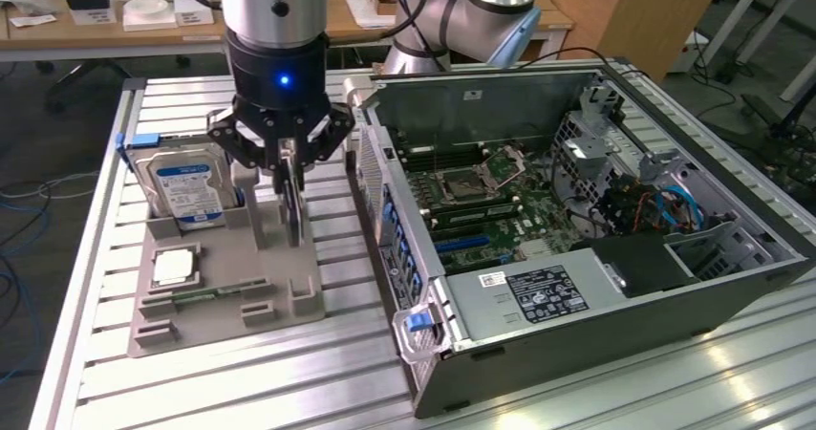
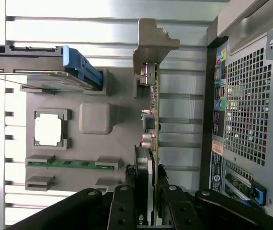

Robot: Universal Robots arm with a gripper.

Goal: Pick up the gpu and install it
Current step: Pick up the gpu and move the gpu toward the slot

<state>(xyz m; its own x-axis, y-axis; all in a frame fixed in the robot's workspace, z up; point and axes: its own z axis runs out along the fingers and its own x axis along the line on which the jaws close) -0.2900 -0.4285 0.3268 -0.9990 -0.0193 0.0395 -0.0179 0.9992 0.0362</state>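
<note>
Gripper tight on gpu, vert.

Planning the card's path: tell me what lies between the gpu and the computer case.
Bare table slats, nothing else; the wrist view shows it. The pincer grips the gpu beside the computer case.

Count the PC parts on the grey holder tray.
3: hard drive upright at the rear; CPU flat before it; memory stick lying along the front. The gpu is off the tray, clamped between the fingers. The gripper may hide more.
</note>
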